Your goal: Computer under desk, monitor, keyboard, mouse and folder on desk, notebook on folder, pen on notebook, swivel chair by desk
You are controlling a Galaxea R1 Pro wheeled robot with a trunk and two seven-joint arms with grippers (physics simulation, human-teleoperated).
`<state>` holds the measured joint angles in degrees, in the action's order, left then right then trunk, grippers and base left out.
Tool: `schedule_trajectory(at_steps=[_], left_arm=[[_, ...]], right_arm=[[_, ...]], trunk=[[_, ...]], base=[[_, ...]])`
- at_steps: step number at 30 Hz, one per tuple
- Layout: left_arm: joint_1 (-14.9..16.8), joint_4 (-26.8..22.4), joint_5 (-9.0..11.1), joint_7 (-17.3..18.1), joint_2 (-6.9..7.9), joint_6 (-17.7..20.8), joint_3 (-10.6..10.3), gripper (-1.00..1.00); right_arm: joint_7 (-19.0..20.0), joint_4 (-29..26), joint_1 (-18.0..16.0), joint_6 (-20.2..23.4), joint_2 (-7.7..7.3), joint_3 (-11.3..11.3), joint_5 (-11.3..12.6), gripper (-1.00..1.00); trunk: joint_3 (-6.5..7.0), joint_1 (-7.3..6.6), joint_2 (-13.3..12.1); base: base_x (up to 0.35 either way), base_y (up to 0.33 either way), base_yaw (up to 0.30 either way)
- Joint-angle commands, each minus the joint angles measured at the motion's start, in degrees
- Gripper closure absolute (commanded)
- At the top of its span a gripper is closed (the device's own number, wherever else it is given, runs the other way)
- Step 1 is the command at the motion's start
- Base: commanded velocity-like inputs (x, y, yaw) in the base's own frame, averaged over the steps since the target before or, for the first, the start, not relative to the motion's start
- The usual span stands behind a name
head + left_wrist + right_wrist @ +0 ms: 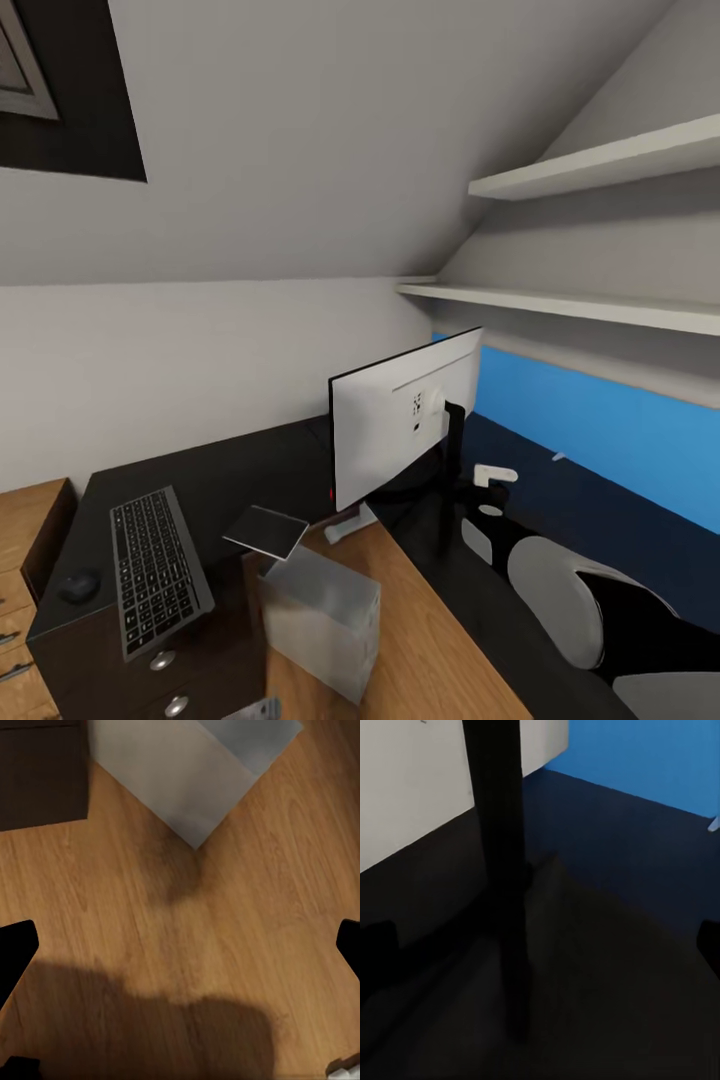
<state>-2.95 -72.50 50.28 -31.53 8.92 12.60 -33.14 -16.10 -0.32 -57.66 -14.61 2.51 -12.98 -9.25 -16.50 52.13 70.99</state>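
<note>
monitor (400,425) screen side hidden, pen (559,457) tiny

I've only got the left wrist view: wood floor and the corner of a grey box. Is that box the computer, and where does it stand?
Observer: Yes, that is the computer. The head view shows it on the floor in the inner corner of the desk, beside the drawer unit.
Operator: Where is the keyboard?
Observer: The keyboard lies on the desktop above the drawers, and the mouse is beside it, on the side away from the monitor.
Operator: And the monitor?
Observer: The monitor stands on the desk with its pale back toward the head camera.
</note>
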Motion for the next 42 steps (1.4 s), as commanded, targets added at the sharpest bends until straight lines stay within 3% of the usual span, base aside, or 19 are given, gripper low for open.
schedule_trajectory(at_steps=[1, 4, 10, 18, 29, 35, 40, 42], left_arm=[[0.03, -0.10, 0.30, -0.37, 0.05, 0.12, -0.09, -1.00], [-0.01, -0.03, 0.33, -0.37, 0.05, 0.14, -0.08, -1.00], [0.01, 0.14, 0.35, -0.36, 0.01, 0.23, -0.09, -1.00], [0.02, 0.22, 0.42, -0.36, -0.04, 0.23, -0.09, -1.00], [-0.02, 1.39, 0.41, -0.06, -0.04, 0.32, -0.44, -1.00], [-0.01, 1.62, 0.37, -0.07, -0.04, 0.10, -2.83, -1.00], [0.00, 1.65, 0.40, -0.10, -0.15, 0.08, -3.30, -1.00], [0.00, 1.66, 0.38, -0.10, -0.15, 0.12, -3.46, -1.00]], right_arm=[[-0.08, 0.06, 0.07, -0.20, 0.00, -0.47, -0.62, -1.00], [1.15, 0.01, 0.57, -0.43, -0.08, -0.47, -0.66, -1.00], [4.56, 0.06, 1.83, -6.16, 0.01, -0.43, -0.73, -1.00], [6.91, 0.06, 2.09, -7.13, -0.12, -0.46, -0.78, -1.00], [7.26, 0.04, 3.42, -8.91, -0.20, -0.38, -0.94, -1.00], [7.08, -0.76, 3.59, -4.75, 0.07, -0.24, -0.84, -1.00], [6.90, -4.16, 3.60, -0.73, 0.12, -0.22, -0.77, -1.00], [6.81, -9.03, 3.49, 4.39, 0.03, -0.27, -0.66, -1.00]], trunk=[[-0.24, 0.23, 0.46], [-0.78, 0.89, 1.66], [-1.86, 2.21, 4.07], [-3.30, 3.97, 7.28], [-3.30, 3.97, 7.28], [-3.30, 3.97, 7.28], [-3.30, 3.97, 7.28], [-3.30, 3.97, 7.28]], base=[[0.000, 0.000, 0.000], [0.000, 0.000, 0.000], [0.000, 0.000, 0.000], [0.000, 0.000, 0.000], [0.000, 0.000, 0.000], [0.000, 0.000, 0.000], [0.000, 0.000, 0.000], [0.000, 0.000, 0.000]])
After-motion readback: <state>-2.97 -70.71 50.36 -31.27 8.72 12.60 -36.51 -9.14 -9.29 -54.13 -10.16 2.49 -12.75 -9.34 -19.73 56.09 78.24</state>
